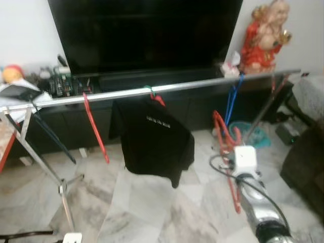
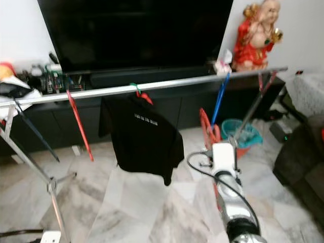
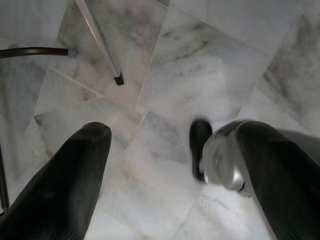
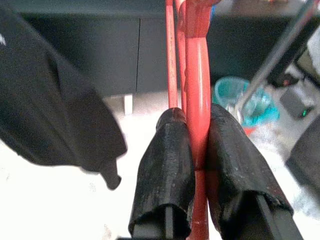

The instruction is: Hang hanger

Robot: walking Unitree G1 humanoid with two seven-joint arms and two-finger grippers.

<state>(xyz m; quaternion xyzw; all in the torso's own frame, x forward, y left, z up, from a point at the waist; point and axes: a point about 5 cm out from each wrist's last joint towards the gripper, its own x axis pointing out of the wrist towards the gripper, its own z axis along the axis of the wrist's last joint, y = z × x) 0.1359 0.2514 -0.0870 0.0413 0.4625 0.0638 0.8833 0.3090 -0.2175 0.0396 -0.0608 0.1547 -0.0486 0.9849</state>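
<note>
The red plastic hanger (image 1: 226, 147) stands nearly upright in front of the robot, its long axis running top to bottom, with its upper end below the silver rail (image 1: 167, 89) of the drying rack and its lower end reaching down beside the right forearm. The right gripper (image 4: 200, 150) is clenched on it, one black finger on each side of the red bar, as the right wrist view shows plainly. The rail lies above and beyond the hanger, crossing the scene from the robot's left to its right and rising slightly toward the right; so the coming move likely calls for a lift upward and forward until the hook clears the rail. The stretch of rail just above the hanger looks bare, between the black T-shirt (image 1: 154, 139) hanging to the left and a blue hanger (image 1: 233, 101) to the right. Another red hanger (image 1: 95, 127) hangs farther left. The left gripper (image 3: 165, 185) hangs low over the marble floor (image 3: 210, 65) with its fingers spread apart and nothing between them, far from the rail, so the right arm is the nearer one.
</note>
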